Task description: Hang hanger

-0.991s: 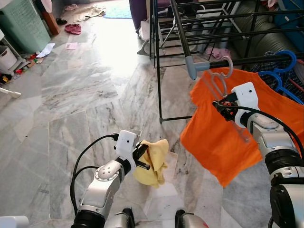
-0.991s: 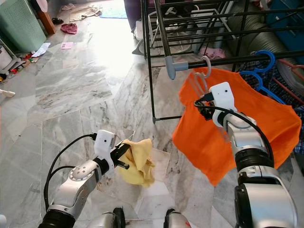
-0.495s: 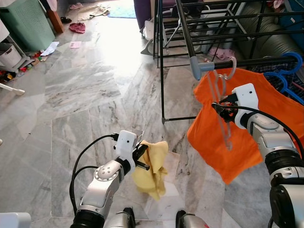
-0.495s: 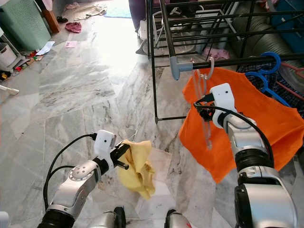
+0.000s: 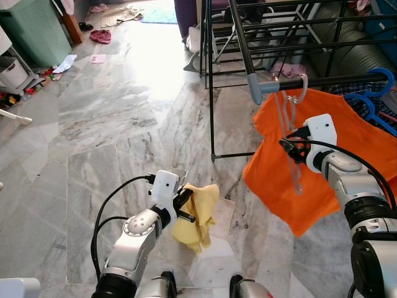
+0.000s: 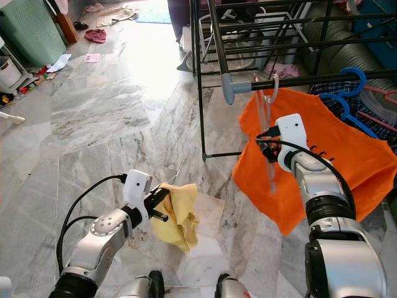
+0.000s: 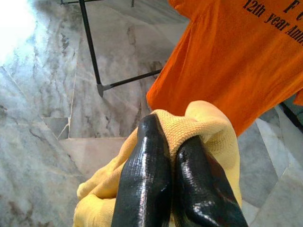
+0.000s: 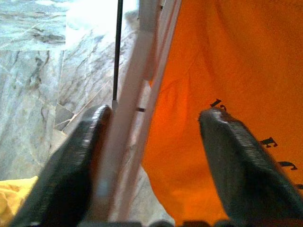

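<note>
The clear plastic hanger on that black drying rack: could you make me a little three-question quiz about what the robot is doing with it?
1. True or false: the hook of the clear plastic hanger is already over the black rail of the drying rack.
2. What does the left gripper hold?
   A. a blue hanger
   B. a yellow cloth
   C. nothing
3. Fill in: the right gripper is ____, its fingers either side of the hanger, beside the orange T-shirt.

Key: 1 true; 2 B; 3 open.
</note>
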Available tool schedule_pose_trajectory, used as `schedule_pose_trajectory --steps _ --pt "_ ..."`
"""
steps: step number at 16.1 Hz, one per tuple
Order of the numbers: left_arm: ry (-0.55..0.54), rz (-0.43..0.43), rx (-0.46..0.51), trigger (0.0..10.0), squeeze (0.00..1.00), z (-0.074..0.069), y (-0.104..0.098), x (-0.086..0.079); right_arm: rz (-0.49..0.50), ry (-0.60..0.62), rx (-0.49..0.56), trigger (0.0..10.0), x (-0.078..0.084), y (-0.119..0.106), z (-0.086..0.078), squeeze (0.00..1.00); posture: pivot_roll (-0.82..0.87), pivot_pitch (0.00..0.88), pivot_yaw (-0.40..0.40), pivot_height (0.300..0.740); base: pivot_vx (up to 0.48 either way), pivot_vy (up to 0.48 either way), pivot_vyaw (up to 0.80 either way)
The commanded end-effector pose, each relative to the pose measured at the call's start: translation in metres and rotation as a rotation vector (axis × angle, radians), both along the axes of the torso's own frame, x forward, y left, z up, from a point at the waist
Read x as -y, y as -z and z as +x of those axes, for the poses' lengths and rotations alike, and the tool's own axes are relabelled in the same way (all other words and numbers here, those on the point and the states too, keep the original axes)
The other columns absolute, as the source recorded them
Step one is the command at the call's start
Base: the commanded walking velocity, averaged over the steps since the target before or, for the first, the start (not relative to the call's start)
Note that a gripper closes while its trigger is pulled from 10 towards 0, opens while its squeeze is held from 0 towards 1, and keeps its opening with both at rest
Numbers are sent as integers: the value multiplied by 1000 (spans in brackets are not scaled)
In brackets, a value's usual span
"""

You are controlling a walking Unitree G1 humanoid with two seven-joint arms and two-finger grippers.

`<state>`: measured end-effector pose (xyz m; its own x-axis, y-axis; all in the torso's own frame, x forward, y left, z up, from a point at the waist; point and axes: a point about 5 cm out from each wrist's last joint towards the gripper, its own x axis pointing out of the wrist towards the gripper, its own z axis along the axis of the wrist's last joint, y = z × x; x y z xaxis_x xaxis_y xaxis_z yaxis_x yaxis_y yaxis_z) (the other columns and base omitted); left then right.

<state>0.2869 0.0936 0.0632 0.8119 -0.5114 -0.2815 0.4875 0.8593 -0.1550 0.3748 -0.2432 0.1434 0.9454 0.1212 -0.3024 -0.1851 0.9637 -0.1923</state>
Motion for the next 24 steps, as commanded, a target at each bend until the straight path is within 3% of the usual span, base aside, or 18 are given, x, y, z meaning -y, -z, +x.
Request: schedule_pose_trajectory --steps 1,2,3,4,7,8,9,11,16,17,18,19,20,21,22,24 --pt "6 12 1 10000 0 1 0 -1 11 2 -2 1098 -1 0 0 0 -39 190 72 740 0 0 0" --pt "6 12 1 10000 0 1 -1 -1 5 5 -4 5686 -1 0 0 0 -39 189 73 740 0 0 0" --pt "7 13 2 10000 0 1 -1 -1 -15 14 2 8392 0 0 0 0 -38 188 74 740 0 0 0" --pt "7 14 2 10000 0 1 -1 -1 -23 22 10 10000 0 0 1 0 -39 187 75 740 0 0 0" --pt "9 15 -1 10000 0 2 -1 -1 -25 18 15 10000 -5 2 1 0 -41 187 77 740 0 0 0" --pt "11 16 -2 10000 0 2 0 0 -27 17 15 8196 -7 2 1 0 -42 183 76 740 0 0 0" --pt "10 16 -2 10000 0 2 0 0 -21 15 17 3843 -8 2 2 0 -42 183 76 740 0 0 0" --pt "11 19 -1 10000 0 2 0 0 -19 20 8 0 -10 2 3 0 -42 183 76 740 0 0 0" --pt "6 27 -4 10000 0 3 0 -2 -21 52 -12 314 -10 7 2 0 -37 176 78 740 0 0 0" --pt "6 29 -6 10000 0 3 1 -2 -45 65 -15 2118 -7 8 1 0 -39 177 80 740 0 0 0" --pt "9 33 -6 10000 0 4 1 -1 -47 65 -13 6627 -5 8 0 0 -41 177 81 740 0 0 0" --pt "11 37 -9 10000 0 4 1 -1 -52 63 -9 6941 -3 7 -1 0 -42 177 82 740 0 0 0" --pt "14 38 -9 10000 0 4 1 0 -51 59 -7 9059 -2 7 -2 0 -43 176 85 740 0 0 0" --pt "16 39 -10 10000 0 4 1 0 -48 53 -5 10000 0 8 -3 286 -44 176 86 740 0 0 0" --pt "18 40 -13 10000 0 4 2 0 -46 47 -1 10000 1 9 -5 1000 -44 176 86 740 0 0 0" --pt "21 43 -14 10000 0 5 2 0 -46 33 -4 10000 1 11 -8 1000 -44 176 86 740 0 0 0"
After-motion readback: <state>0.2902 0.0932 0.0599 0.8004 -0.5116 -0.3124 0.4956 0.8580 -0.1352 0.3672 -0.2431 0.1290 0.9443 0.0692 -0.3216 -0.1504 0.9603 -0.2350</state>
